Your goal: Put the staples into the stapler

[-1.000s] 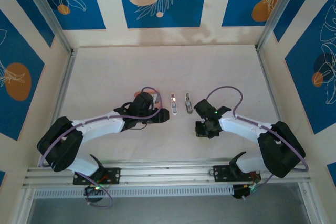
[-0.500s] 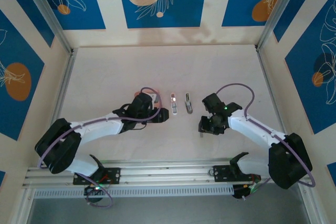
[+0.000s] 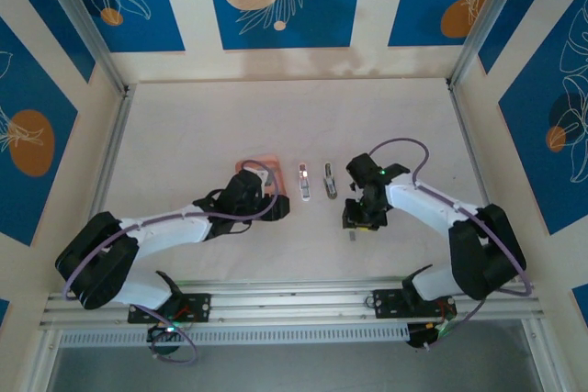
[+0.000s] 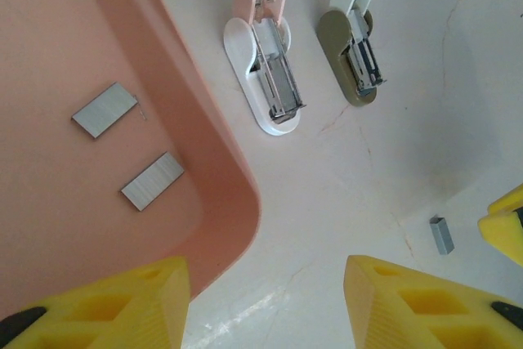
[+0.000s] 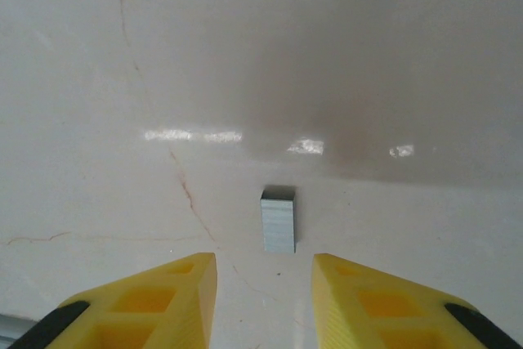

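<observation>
The pink-and-white stapler (image 3: 304, 181) (image 4: 265, 79) lies opened on the table, its metal channel facing up. One strip of staples (image 5: 278, 220) (image 3: 352, 236) (image 4: 441, 234) lies flat on the table just ahead of my right gripper (image 5: 265, 288) (image 3: 356, 219), which is open and apart from it. Two more strips of staples (image 4: 104, 109) (image 4: 153, 181) lie in the salmon-pink tray (image 4: 221, 153) (image 3: 260, 163). My left gripper (image 4: 265, 308) (image 3: 278, 210) is open and holds nothing; it hangs over the tray's near corner and the bare table beside it.
A grey-brown oval stapler-like object (image 3: 329, 181) (image 4: 351, 59) lies opened just right of the pink stapler. Metal rails run along the left and right table edges. Bare table stretches behind both staplers.
My right gripper has opened a little, and a strip of staples now lies on the table beside it. The right arm swung out and back. The left arm drew back a little, uncovering more of the tray.
</observation>
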Controlling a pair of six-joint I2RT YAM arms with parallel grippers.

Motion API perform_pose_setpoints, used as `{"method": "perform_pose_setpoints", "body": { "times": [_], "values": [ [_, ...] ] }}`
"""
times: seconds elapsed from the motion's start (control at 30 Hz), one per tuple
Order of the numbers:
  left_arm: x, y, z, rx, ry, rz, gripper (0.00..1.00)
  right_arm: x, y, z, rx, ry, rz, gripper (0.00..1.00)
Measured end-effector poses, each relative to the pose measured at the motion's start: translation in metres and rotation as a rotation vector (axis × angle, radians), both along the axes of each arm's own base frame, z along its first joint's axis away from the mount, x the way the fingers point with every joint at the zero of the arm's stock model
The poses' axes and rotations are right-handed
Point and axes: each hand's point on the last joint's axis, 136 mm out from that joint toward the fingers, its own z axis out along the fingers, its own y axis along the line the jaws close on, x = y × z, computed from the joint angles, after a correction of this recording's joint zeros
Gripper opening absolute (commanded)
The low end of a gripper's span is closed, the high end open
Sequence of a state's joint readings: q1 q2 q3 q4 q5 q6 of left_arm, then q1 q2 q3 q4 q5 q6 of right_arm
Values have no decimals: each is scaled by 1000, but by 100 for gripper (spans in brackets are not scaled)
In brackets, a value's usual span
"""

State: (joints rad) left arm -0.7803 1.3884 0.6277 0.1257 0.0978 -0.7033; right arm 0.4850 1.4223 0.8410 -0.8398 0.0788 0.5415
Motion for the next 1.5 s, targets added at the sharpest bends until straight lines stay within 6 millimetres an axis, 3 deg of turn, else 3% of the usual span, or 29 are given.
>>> {"method": "perform_pose_setpoints", "body": {
  "times": [0.27, 0.57, 0.73, 1.27, 1.5],
  "values": [
    [2, -1, 1, -8, -15, 0, 53, -1, 2, -17, -70, 73, 48, 35],
    [4, -4, -4, -8, -14, -5, 53, -4, -2, -31, -123, 113, 68, 28],
    [4, -6, -11, 2, 1, -9, 53, -5, -1, -33, -126, 116, 74, 25],
    [2, -5, -6, -16, -13, -13, 53, -5, 0, -34, -159, 112, 88, 21],
    [3, -2, -2, -21, -31, -2, 53, 1, 1, -27, -119, 1, 44, 20]
  ]
}}
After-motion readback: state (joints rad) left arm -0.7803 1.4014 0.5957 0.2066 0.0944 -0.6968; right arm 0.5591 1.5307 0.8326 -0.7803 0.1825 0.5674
